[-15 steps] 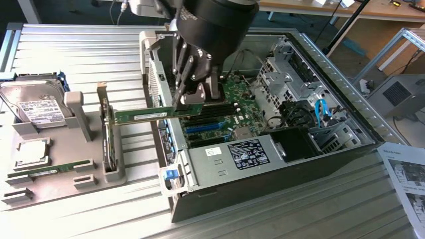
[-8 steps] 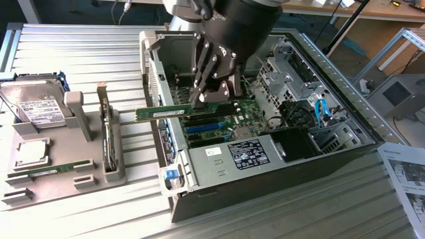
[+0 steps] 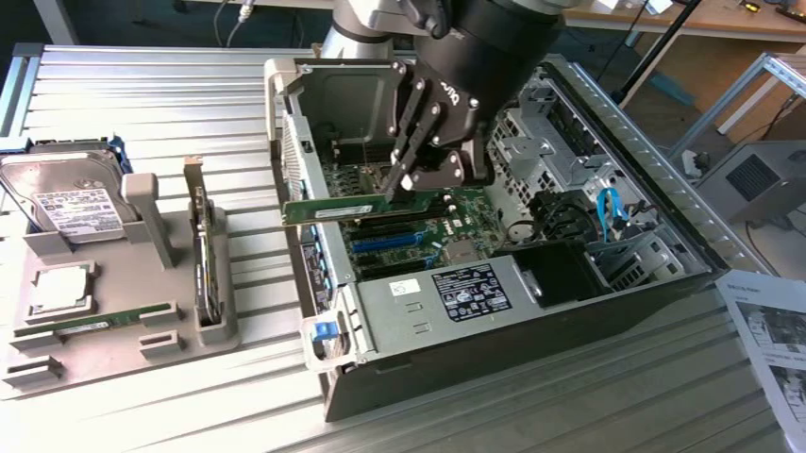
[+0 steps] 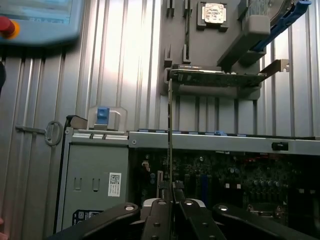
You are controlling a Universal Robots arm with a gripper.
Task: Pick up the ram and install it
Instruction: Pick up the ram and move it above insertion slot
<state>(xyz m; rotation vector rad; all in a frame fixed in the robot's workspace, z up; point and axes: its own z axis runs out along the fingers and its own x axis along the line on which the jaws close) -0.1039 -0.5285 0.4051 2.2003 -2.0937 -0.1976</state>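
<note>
A ribbed aluminium table (image 3: pixel 151 104) carries the whole setup, with a wooden workbench along the exterior view's upper edge. In the centre of that view lies an open black and silver desktop computer case (image 3: pixel 629 142), its green motherboard (image 3: pixel 460 231) exposed, with blue and black slots (image 3: pixel 384 243) in a row. A boxy metal power supply with a black label (image 3: pixel 428 302) sits in the near end of the case.

The black two-fingered gripper (image 3: pixel 400 192) hangs over the case interior, its fingers closed on the ram (image 3: pixel 334 209), a long, thin green circuit-board stick. The stick is held level by one end and pokes out towards the exterior view's left, above the slots and clear of the motherboard. In the wrist view the ram (image 4: pixel 170 145) shows edge-on as a thin line rising from between the pinched fingers of the gripper (image 4: pixel 170 192).

At the exterior view's left rests a grey moulded tray (image 3: pixel 113 359). It holds a silver hard drive (image 3: pixel 70 203), a square silver processor chip (image 3: pixel 57 288), a second green memory stick (image 3: pixel 94 323) lying flat and an expansion card (image 3: pixel 202 255) standing on edge. A printed paper sheet (image 3: pixel 768 330) lies at the lower right.
</note>
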